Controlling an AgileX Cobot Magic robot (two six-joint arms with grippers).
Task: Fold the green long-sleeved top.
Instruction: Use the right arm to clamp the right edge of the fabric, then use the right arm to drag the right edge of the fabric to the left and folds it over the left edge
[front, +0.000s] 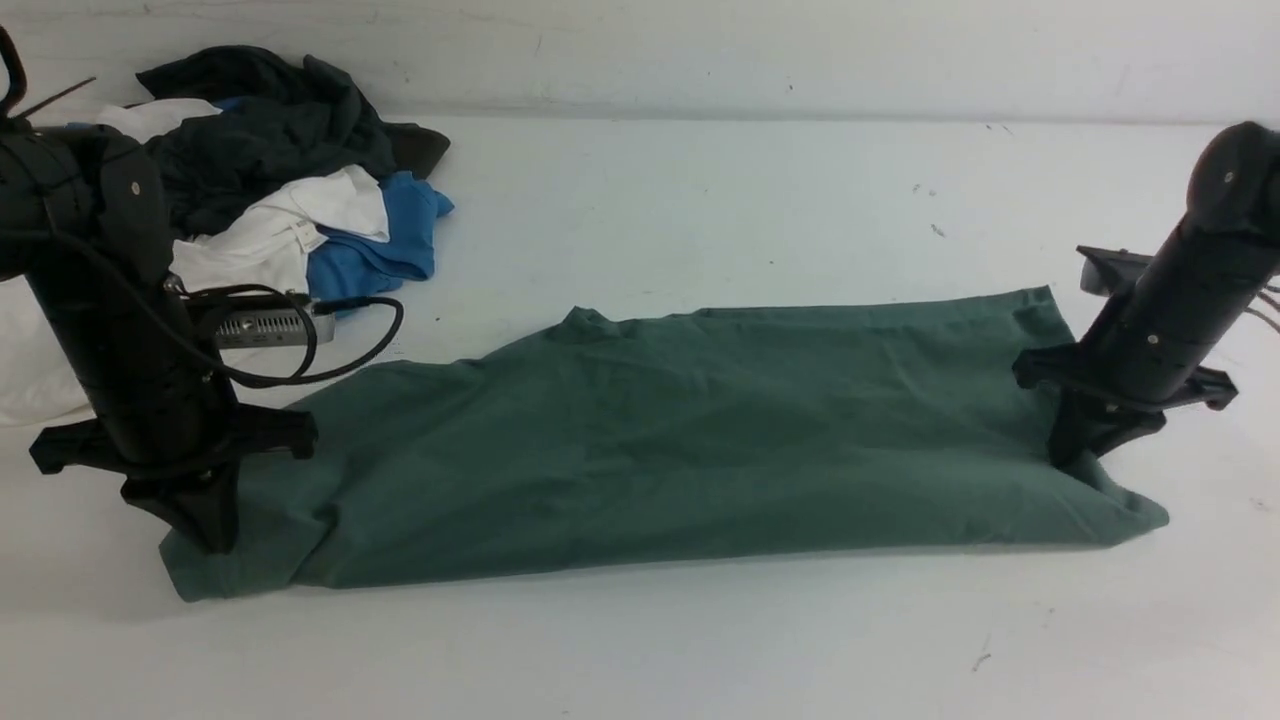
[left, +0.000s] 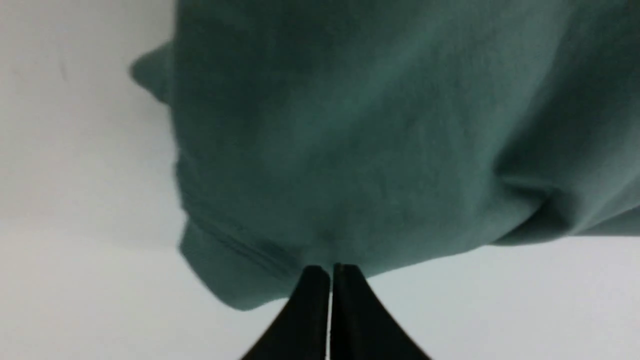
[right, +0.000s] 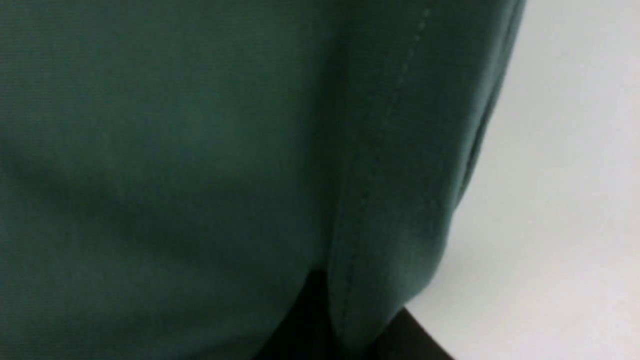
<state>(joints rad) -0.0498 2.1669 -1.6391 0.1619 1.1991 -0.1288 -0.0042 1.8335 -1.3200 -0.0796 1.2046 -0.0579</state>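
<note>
One green top (front: 680, 440): left gripper (front: 215, 545) pressed together, right gripper (front: 1065, 460) pinching it.

Left arm (front: 110, 330) points steeply down. Left gripper (front: 205, 535) is low, jaws pressed together, over one corner of the green long-sleeved top (front: 680, 450). Right arm (front: 1190, 270) slants down and inward. Right gripper (front: 1070, 455) is clamped over the hem at the opposite end.
</note>
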